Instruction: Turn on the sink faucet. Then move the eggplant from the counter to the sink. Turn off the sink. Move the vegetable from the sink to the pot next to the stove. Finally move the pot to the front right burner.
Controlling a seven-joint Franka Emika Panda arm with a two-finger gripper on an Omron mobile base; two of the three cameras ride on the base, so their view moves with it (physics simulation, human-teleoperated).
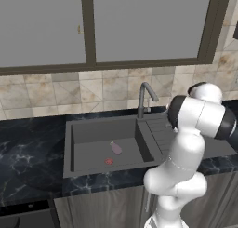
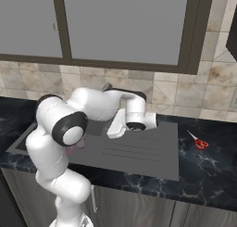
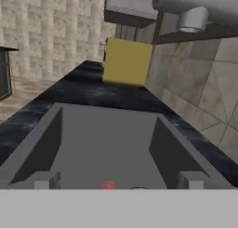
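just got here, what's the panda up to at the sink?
The eggplant already lies in the sink basin, near the red drain. The arm is folded over the drainboard by the faucet, its gripper open and empty, looking along the basin. No water is visible at the spout. Red-handled scissors lie on the counter to the right.

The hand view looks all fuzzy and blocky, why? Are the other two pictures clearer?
In the hand view the sink walls and the yellow block have soft, smeared edges, and the red drain is a blurry glow. In the left base view the faucet and eggplant look sharper, under flat light with faint shadows. In the right base view the scissors are small but crisp.
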